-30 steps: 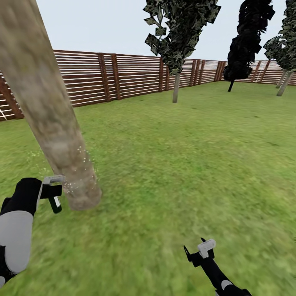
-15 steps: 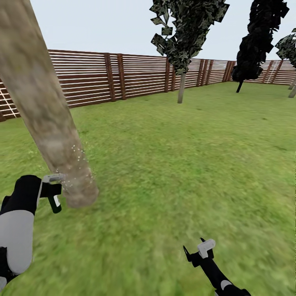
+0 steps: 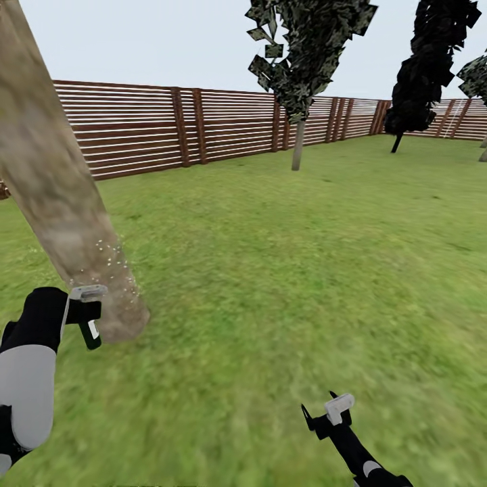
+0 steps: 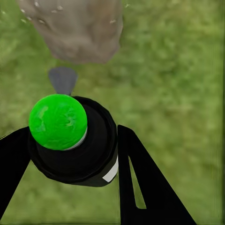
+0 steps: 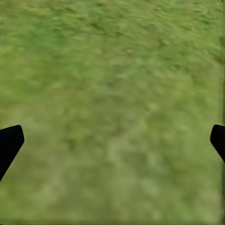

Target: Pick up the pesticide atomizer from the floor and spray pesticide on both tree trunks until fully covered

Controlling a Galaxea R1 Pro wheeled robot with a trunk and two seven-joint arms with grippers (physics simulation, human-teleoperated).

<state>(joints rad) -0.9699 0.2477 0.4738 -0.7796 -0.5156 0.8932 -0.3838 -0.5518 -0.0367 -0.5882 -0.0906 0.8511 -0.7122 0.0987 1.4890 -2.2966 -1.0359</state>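
A thick pale grey-beige tree trunk (image 3: 61,196) leans across the head view's left side, its base (image 4: 75,28) on the lawn. White specks dot its lower part. My left gripper (image 3: 86,325) is shut on the pesticide atomizer (image 3: 90,333), a dark bottle with a green cap (image 4: 58,122), held just beside the trunk's base. A second tree (image 3: 297,145) with a pale trunk and grey-green crown stands far off by the fence. My right gripper (image 3: 323,414) hangs open over bare grass (image 5: 112,112), low at the front right.
A brown slatted fence (image 3: 169,128) rings the lawn at the back. A black cone-shaped tree (image 3: 423,67) stands at the far right, with another pale-trunked tree (image 3: 483,149) at the right edge. Open grass (image 3: 304,270) spreads between me and the trees.
The whole head view has shifted, so the camera moved: the near trunk now sits slightly further left. Both grippers hold the same places in the picture. White specks still show on the trunk.
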